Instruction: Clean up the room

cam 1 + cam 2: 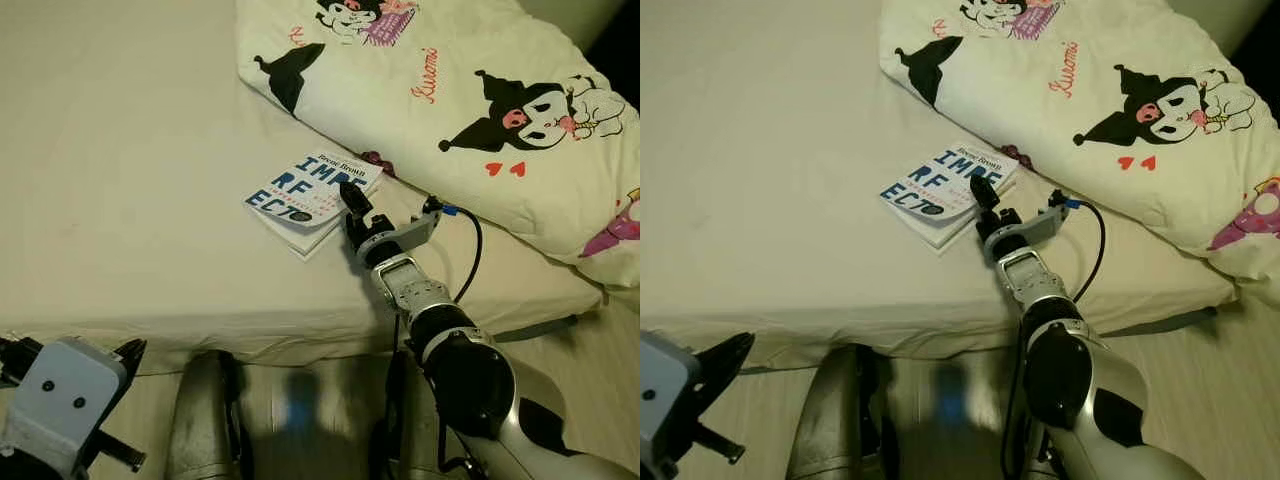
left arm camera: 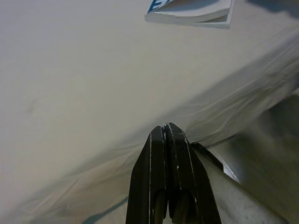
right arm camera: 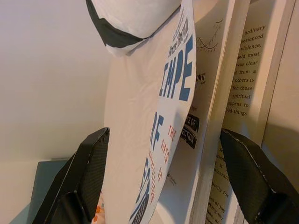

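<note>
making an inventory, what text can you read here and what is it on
"IMPE / RF / EC" in big blue letters on the book cover, partly hidden by the right pincer.
"Brené Brown", small, at the cover's top.
"Kuromi" in red script on the blanket.
Inside page, in the right wrist view: "ordinary", "violence", "spiritual"; the rest is cut off.

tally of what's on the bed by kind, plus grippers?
Books: 1, book with a white cover and blue letters, lying on the bed
Duvets: 1, cartoon-print duvet
Grippers: 2, right gripper open at the book; left gripper shut, low by the bed edge
Total: 4
</note>
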You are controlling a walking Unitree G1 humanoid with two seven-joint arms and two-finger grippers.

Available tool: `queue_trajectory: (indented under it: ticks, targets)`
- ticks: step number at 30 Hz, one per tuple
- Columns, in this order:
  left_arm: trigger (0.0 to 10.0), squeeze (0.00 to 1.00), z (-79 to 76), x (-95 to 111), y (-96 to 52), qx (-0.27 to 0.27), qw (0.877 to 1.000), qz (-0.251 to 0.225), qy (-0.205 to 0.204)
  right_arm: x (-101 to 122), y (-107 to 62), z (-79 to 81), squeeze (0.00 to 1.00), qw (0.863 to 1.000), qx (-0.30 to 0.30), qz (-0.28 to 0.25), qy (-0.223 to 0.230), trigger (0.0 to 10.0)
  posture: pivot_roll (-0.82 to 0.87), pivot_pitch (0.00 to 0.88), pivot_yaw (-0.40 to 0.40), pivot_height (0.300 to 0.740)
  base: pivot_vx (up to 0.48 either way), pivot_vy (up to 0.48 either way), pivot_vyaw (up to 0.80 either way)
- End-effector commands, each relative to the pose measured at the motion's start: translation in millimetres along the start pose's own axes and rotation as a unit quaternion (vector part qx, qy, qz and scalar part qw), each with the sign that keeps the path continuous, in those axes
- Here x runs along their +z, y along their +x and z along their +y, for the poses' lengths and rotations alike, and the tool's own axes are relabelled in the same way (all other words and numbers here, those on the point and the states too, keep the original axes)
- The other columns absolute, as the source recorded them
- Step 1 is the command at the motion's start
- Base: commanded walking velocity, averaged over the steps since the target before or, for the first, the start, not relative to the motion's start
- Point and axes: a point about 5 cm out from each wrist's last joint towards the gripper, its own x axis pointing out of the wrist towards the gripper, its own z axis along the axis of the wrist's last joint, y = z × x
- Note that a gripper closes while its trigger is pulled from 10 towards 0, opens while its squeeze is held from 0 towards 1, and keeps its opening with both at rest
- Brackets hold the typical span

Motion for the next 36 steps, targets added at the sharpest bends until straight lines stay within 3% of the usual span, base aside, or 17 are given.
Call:
queue_trajectory:
  ticks: [1,2,3,6,26,29,32,34,35,36]
  targets:
    - [10.0,0.00,-1.9,1,-3.4,-0.009,1.000,0.008,0.002,-12,-6.7,-11.6,0.00,1.000,-0.015,0.017,0.017,8.5,0.33,0.463,0.007,0.519,0.000,0.000,0.00]
    - [10.0,0.00,-1.9,1,-3.4,-0.009,1.000,0.008,0.002,-12,-6.7,-11.6,0.00,1.000,-0.015,0.017,0.017,8.5,0.33,0.463,0.007,0.519,0.000,0.000,0.00]
    - [10.0,0.00,-1.9,1,-3.2,-0.009,1.000,0.008,0.003,-14,-9.6,-16.1,0.00,0.999,-0.022,0.019,0.021,0.4,0.33,0.465,0.010,0.519,0.000,0.000,0.00]
    - [10.0,0.00,-1.8,1,-2.9,-0.010,1.000,0.008,0.004,-15,-10.9,-18.0,0.00,0.999,-0.024,0.020,0.022,0.0,0.33,0.466,0.011,0.519,0.000,0.000,0.00]
    - [10.0,0.00,-0.6,0,-0.8,-0.010,1.000,0.010,0.008,-14,-13.8,-23.3,0.00,0.999,-0.042,0.017,0.016,0.0,0.33,0.458,0.011,0.519,0.000,0.000,0.00]
    - [10.0,0.00,-0.5,-3,4.1,-0.009,1.000,0.007,0.006,-22,-13.3,-21.7,0.00,0.996,-0.033,0.067,-0.040,0.0,0.28,0.454,0.007,0.519,0.000,0.000,0.00]
    - [10.0,0.00,-0.4,-5,5.7,-0.008,1.000,0.007,0.005,-25,-13.3,-21.2,0.00,0.994,-0.029,0.086,-0.061,0.0,0.28,0.454,0.007,0.519,0.000,0.000,0.00]
    - [10.0,0.00,-1.3,-11,16.5,-0.001,1.000,0.000,-0.008,-39,-12.4,-14.7,0.00,0.974,0.015,0.175,-0.146,0.0,0.20,0.431,-0.015,0.519,0.000,0.000,0.00]
    - [10.0,0.00,-1.3,-11,16.5,-0.001,1.000,0.000,-0.008,-39,-12.4,-14.7,0.00,0.974,0.015,0.175,-0.146,0.0,0.20,0.431,-0.015,0.519,0.000,0.000,0.00]
    - [10.0,0.00,-2.0,-16,24.6,0.006,1.000,-0.001,-0.022,-44,-11.6,-10.2,0.00,0.962,0.039,0.207,-0.171,0.0,0.16,0.410,-0.015,0.519,0.000,0.000,0.00]
